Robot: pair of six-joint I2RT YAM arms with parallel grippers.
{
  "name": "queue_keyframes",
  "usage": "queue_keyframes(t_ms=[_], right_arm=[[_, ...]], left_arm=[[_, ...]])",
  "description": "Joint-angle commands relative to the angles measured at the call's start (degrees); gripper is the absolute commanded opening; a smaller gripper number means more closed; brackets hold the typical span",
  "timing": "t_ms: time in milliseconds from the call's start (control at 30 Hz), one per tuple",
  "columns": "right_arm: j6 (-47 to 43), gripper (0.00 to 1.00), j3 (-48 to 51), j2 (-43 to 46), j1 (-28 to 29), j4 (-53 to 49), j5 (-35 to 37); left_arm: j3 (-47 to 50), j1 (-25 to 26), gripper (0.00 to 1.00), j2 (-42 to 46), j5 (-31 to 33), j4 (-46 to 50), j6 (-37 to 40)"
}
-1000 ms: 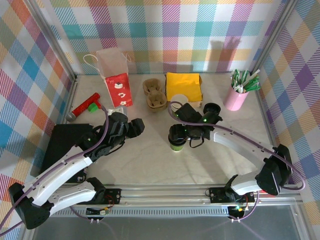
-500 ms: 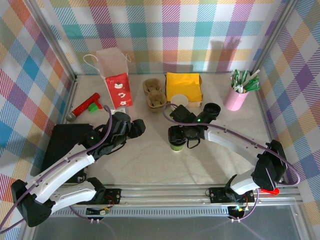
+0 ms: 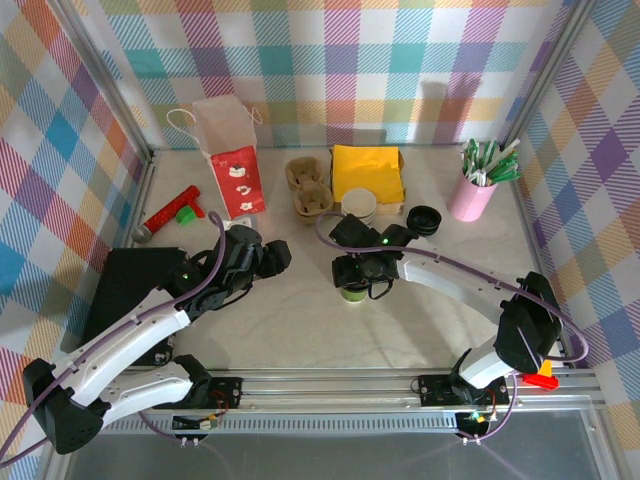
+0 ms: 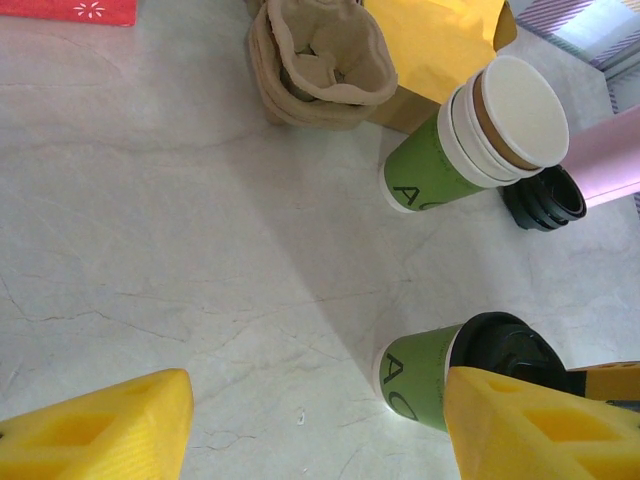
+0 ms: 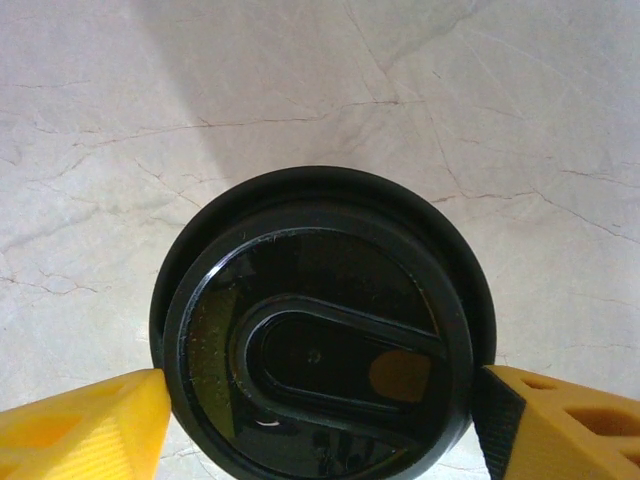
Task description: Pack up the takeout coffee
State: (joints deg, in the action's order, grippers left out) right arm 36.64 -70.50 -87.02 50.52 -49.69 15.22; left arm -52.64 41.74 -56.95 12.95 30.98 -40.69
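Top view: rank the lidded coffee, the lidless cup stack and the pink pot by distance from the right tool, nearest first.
1. Lidded coffee: directly under the right tool, flanked by its fingers.
2. Cup stack: just behind, mid-table.
3. Pink pot: far right, towards the back.

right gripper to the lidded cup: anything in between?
Nothing visible. The right gripper hangs directly over the takeout coffee, its fingers flanking the black lid, one on each side, with bare table around. Whether they touch the lid, I cannot tell.
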Motion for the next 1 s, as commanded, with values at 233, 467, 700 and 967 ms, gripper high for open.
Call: queue_keyframes(t_ms=[233, 467, 700, 967], right_arm=[[1.35, 0.77, -1.75, -1.83, 1.01, -3.01, 2.61], [1.14, 0.77, -2.75, -2.53, 1.25, -4.66, 2.21], [0.99, 0.77, -4.45, -3.05, 1.25, -7.07, 1.39], [1.58, 0.77, -5.70, -4.71, 1.25, -8.79, 1.11]], left_arm=[[1.32, -0.97, 0.67, -0.44, -1.01, -1.71, 0.43], [1.59, -0.96, 0.67, -0.79, -1.34, -2.01, 0.43], [1.49, -1.05, 0.67, -1.07, -1.60, -2.33, 0.43], [1.82, -1.05, 0.67, -0.59, -1.68, -2.15, 0.52]])
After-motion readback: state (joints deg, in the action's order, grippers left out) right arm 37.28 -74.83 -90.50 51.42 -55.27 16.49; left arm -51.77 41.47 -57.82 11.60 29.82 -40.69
